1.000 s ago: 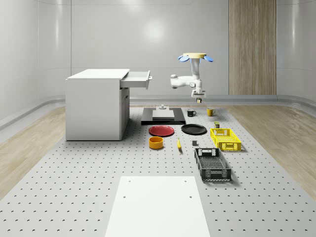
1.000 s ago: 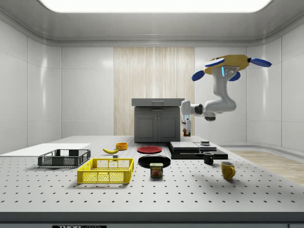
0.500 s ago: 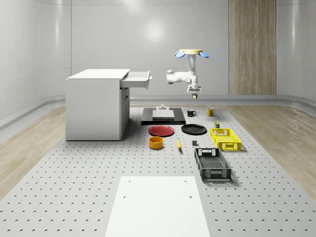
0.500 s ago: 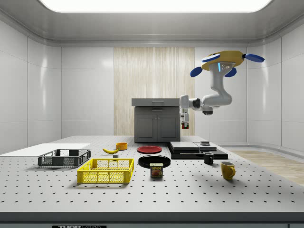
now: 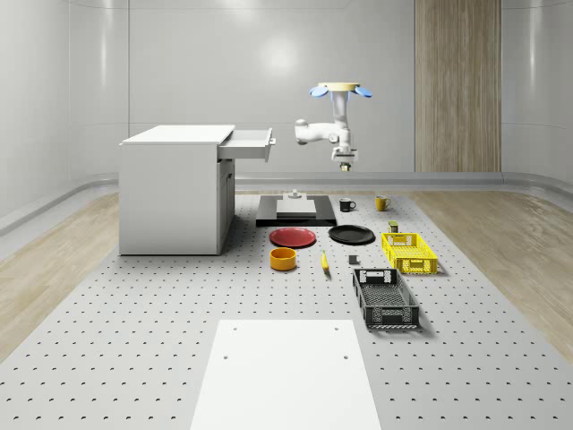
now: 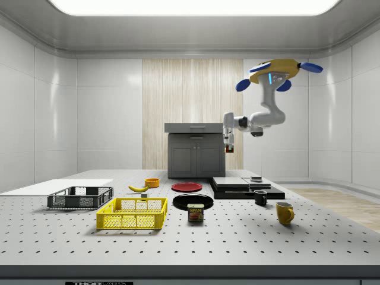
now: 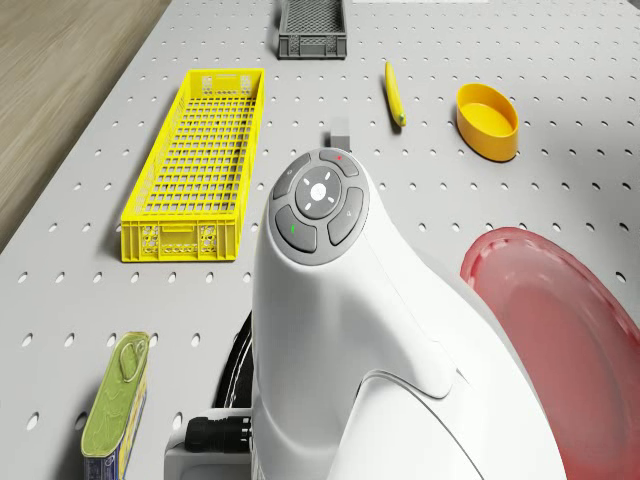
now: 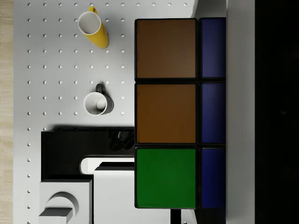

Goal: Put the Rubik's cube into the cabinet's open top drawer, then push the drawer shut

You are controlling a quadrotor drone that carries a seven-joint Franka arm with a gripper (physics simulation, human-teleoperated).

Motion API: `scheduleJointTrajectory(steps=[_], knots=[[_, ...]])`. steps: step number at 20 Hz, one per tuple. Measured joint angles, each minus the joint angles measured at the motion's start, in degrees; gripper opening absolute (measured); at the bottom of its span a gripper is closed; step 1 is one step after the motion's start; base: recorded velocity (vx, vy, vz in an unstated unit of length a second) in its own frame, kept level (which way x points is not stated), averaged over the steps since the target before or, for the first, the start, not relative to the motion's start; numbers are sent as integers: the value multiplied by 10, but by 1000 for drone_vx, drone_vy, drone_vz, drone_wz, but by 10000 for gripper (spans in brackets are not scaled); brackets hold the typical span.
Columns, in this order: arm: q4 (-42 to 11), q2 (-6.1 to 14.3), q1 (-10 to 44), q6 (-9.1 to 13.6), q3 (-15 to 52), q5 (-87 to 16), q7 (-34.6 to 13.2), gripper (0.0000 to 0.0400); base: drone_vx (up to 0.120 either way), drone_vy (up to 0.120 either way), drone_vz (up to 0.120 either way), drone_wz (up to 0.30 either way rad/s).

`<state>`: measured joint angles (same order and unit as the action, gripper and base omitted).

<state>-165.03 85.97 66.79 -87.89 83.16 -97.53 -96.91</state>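
Brown, green and blue squares of the Rubik's cube (image 8: 177, 112) crowd the wrist view, the cube clamped in the pincer (image 5: 344, 165) at the end of the arm (image 5: 320, 134). The drone (image 5: 338, 90) hovers in the air beside the cabinet (image 5: 175, 193), on the side its open top drawer (image 5: 246, 143) faces, higher than the cabinet top; the pincer hangs below the drone, well apart from the drawer front and a little lower than it. Under the cube, further from the cabinet, a yellow mug (image 8: 93, 29) and a black mug (image 8: 98, 103) stand on the perforated desk (image 5: 134, 313) near a black slab (image 8: 70, 149) with white blocks. In the side view a small can (image 6: 195, 212), out in front of the cabinet beside a yellow crate (image 6: 133, 214), bears a label that seems to read "SPAM". A red plate (image 7: 560, 330) lies nearer the cabinet.
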Motion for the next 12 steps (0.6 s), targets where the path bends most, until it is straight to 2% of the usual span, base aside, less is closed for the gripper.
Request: scheduleJointTrajectory(steps=[12], knots=[[0,13,2,-13,2,5,-1,325,0,-120,120,0]])
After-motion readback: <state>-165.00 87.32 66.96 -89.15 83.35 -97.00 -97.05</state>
